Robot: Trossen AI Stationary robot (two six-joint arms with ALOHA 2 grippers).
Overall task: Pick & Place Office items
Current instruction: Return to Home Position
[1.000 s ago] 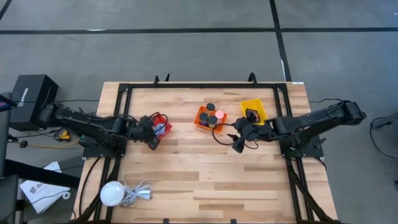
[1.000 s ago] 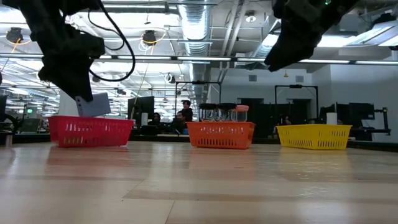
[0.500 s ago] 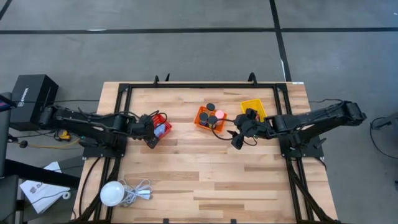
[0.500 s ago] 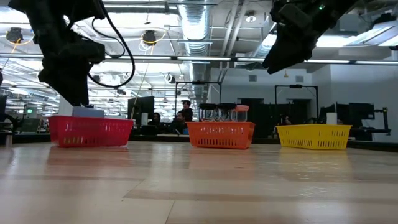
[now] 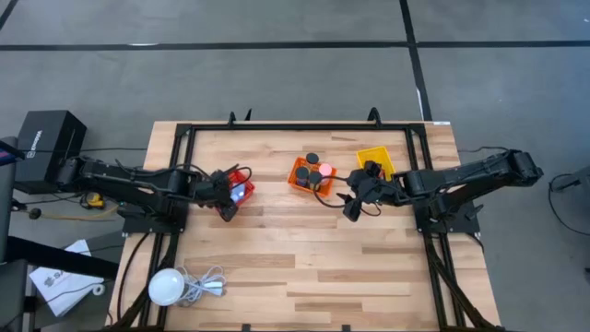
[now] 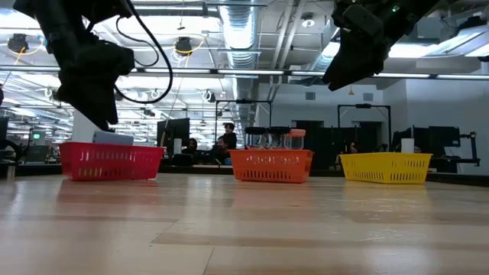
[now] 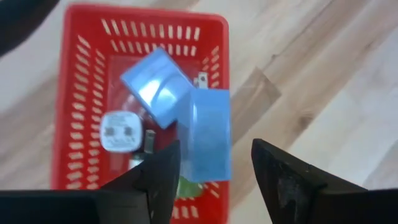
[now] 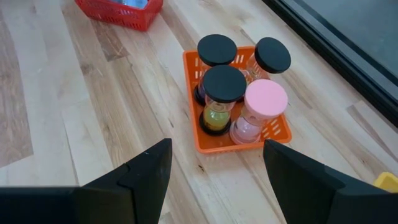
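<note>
Office items (image 5: 314, 172) are grouped by kind: light blue plastic charger blocks (image 7: 205, 134) in the red mesh basket (image 7: 69, 93), capped hourglass cylinders (image 8: 224, 84) in the orange mesh basket (image 8: 208, 147). Left fingers (image 7: 155, 177) and right fingers (image 8: 143, 171) are spread wide, holding nothing.

Two light blue plastic charger adapters (image 7: 154, 87) lie tilted and touching in the red mesh basket (image 7: 81, 93), beside a white plug adapter (image 7: 122, 132) and a half-hidden green piece (image 7: 189, 186). Three black-capped hourglasses (image 8: 224, 84) and one pink-capped hourglass (image 8: 266, 98) stand upright, crowded together in the orange mesh basket (image 8: 236, 147).
</note>
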